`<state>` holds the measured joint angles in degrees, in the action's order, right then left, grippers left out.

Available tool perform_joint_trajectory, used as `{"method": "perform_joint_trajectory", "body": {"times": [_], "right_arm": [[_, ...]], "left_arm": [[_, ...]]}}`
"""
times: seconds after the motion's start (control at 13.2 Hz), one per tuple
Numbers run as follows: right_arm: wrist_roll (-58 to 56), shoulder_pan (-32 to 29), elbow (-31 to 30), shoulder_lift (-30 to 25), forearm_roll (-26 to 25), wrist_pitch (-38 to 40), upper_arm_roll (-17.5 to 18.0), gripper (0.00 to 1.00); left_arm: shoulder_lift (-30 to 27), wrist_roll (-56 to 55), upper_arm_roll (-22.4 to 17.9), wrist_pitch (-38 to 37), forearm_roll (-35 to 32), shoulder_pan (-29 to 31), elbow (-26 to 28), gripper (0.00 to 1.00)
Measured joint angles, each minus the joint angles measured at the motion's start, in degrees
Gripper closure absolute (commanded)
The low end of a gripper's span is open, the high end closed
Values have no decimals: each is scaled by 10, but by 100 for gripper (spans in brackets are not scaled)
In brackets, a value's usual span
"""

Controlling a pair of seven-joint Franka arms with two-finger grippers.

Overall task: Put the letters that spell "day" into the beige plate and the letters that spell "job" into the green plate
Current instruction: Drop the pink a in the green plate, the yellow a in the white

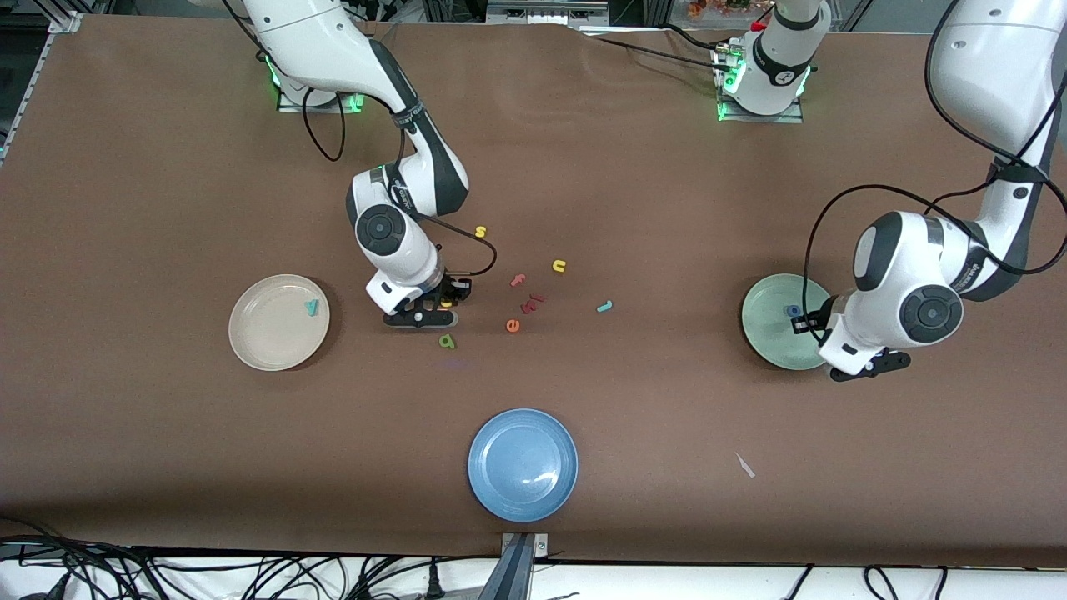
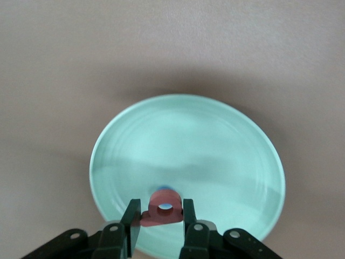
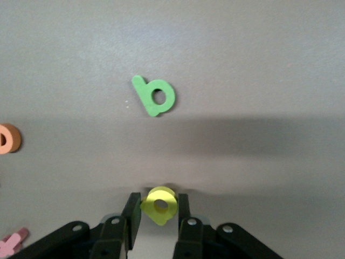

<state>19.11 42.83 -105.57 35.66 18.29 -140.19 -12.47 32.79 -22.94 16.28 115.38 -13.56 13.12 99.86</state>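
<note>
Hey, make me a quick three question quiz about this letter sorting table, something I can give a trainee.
1. True or false: the right gripper is shut on the yellow "d".
2. Which letter does the left gripper hold over the green plate? A) teal "j" B) salmon-red "b" C) blue "o"
3. Fill in: the teal "y" lies in the ____ plate.

Key: 1 false; 2 B; 3 beige.

The matte brown table [image 1: 583, 167] is evenly lit from overhead. A white glare is seen on the glossy round blue plate [image 1: 523, 464]. Soft shadows are cast beneath both arms. Wrist views are blurred toward their edges.
</note>
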Motion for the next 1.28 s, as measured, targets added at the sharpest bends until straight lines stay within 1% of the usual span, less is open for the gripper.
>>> {"method": "perform_joint_trajectory", "body": {"times": [0.23,0.38,0.45,0.53,0.6,0.68,0.91,1.06,1.21,1.28], "right_arm": [[-31,0,4,-6,0,27,-22,76],[-54,0,4,-12,0,47,-39,76],[-64,-1,4,-16,0,57,-47,76],[-70,-1,4,-19,0,64,-53,76],[-77,-1,4,-23,0,69,-58,76],[-84,-1,4,-26,0,74,-63,76],[-131,-1,-5,-40,0,92,-88,76],[-183,-1,-21,-55,0,107,-120,76],[-218,-3,-44,-65,0,110,-151,76],[-235,-3,-55,-68,0,110,-164,75]], "left_arm": [[21,2,4,19,4,3,0,70],[22,0,10,21,46,1,-1,70],[22,0,12,21,65,-1,-1,62],[22,0,13,21,73,-2,-1,47],[22,0,13,21,74,-3,-1,21],[22,0,13,21,74,-3,-1,0],[22,1,13,21,74,-3,-2,0],[19,-10,19,21,74,-3,-10,0],[11,-65,41,21,75,-10,-14,0],[8,-108,52,21,75,-23,-18,0]]}}
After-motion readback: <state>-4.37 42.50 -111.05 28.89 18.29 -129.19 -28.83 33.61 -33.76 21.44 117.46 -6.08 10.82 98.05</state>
